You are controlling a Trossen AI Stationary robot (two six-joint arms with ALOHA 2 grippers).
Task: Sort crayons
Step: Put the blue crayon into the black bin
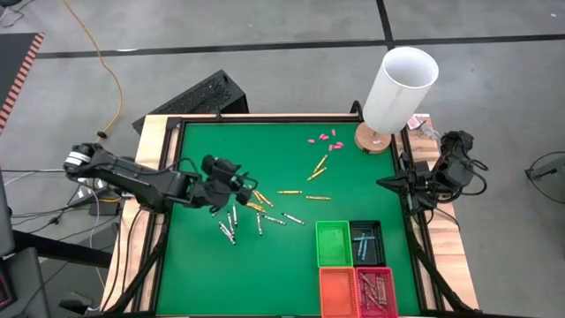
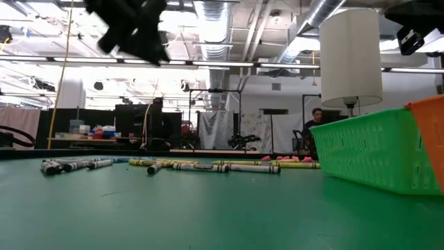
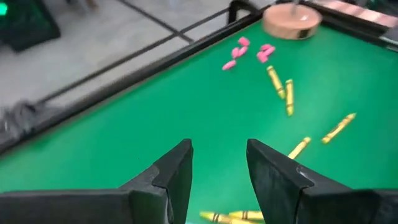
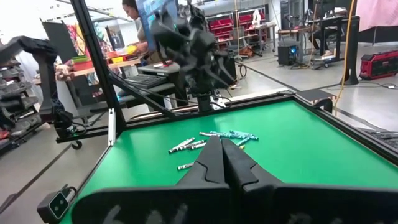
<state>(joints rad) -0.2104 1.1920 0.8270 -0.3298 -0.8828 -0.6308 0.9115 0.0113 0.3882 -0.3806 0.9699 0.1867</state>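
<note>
Progress: early | we see few crayons binned, black basket (image 1: 367,240) and red basket (image 1: 375,290); most crayons (image 1: 256,212) loose on mat | left gripper (image 1: 249,187) spread, empty (hovering above pile) | right gripper (image 1: 386,183) pressed together, parked at table edge

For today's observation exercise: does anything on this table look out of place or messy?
Yes. Small pink pieces lie loose near the lamp base, unlike the crayons scattered mid-table. The green bin looks empty. Nothing appears spilled or damaged.
</note>
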